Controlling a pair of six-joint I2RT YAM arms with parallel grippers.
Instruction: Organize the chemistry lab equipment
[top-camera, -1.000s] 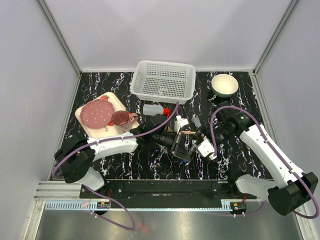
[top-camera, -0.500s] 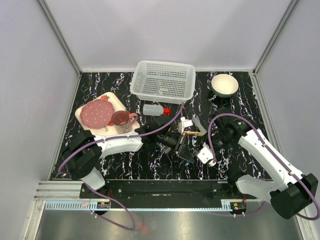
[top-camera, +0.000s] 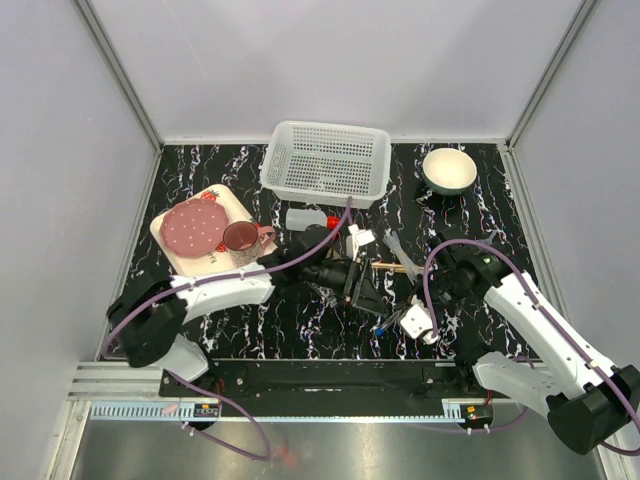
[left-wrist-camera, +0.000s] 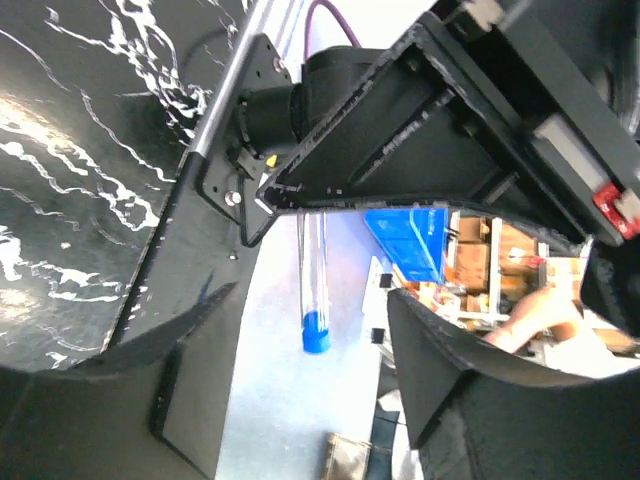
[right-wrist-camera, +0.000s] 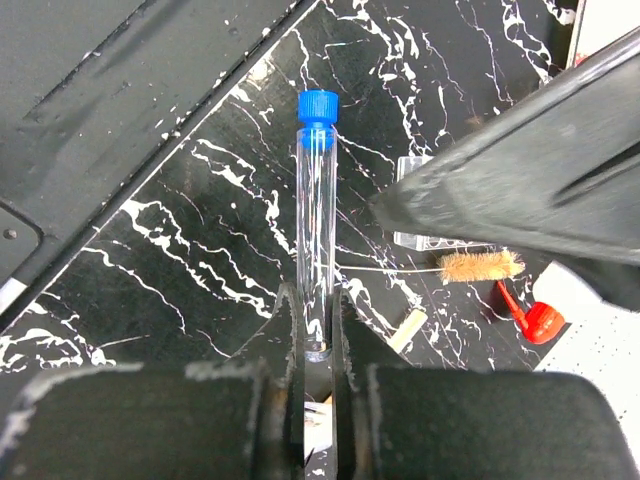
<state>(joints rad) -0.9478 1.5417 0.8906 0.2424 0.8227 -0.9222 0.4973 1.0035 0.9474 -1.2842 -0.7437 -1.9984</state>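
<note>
Blue-capped test tube (right-wrist-camera: 317, 220) between right fingers (right-wrist-camera: 287, 335)

A clear test tube (right-wrist-camera: 317, 200) with a blue cap is pinched at its base by the right gripper (right-wrist-camera: 317, 305), over the bench close to its near edge. The translucent red-capped bottle (top-camera: 308, 219) lies on its side toward the far edge. A thin wooden stick (top-camera: 396, 266) lies flat mid-bench.

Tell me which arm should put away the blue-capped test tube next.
Right. Its hand is shut on the blue-capped test tube, so it can carry it straight off. The left hand stands open and grips nothing.
</note>
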